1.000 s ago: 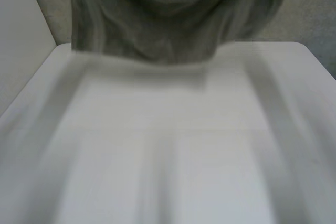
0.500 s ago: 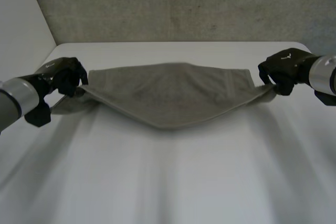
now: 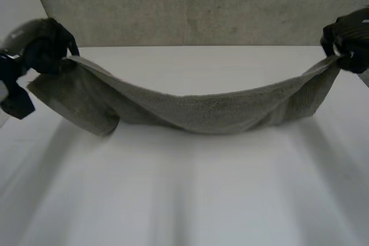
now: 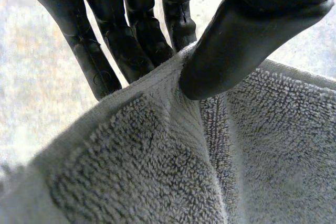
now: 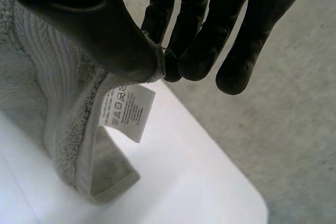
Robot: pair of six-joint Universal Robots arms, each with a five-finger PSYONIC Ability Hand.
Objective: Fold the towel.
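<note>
head view: a grey-green terry towel (image 3: 207,110) hangs stretched between the two hands above the white table (image 3: 190,194), sagging in the middle in a shallow curve. whether its lowest fold touches the tabletop cannot be told. the black left hand (image 3: 49,47) grips the towel's end on the robot's left, raised near the table's far edge. a loose flap of cloth droops below it towards the table. the black right hand (image 3: 349,38) holds the opposite end at about the same height, near the table's far right corner. behind the table stands a rough grey concrete wall (image 3: 196,4).

left wrist view: the left hand's thumb (image 4: 236,40) presses the towel's ribbed border against the fingers (image 4: 131,35), so this hand is clamped on the cloth at its edge.

right wrist view: the right hand's thumb pinches the towel's corner against the fingertips (image 5: 197,61), closed tight on the cloth. a small white care label (image 5: 127,109) hangs from the hem just below the pinch. the ribbed border drops from there towards the table.
</note>
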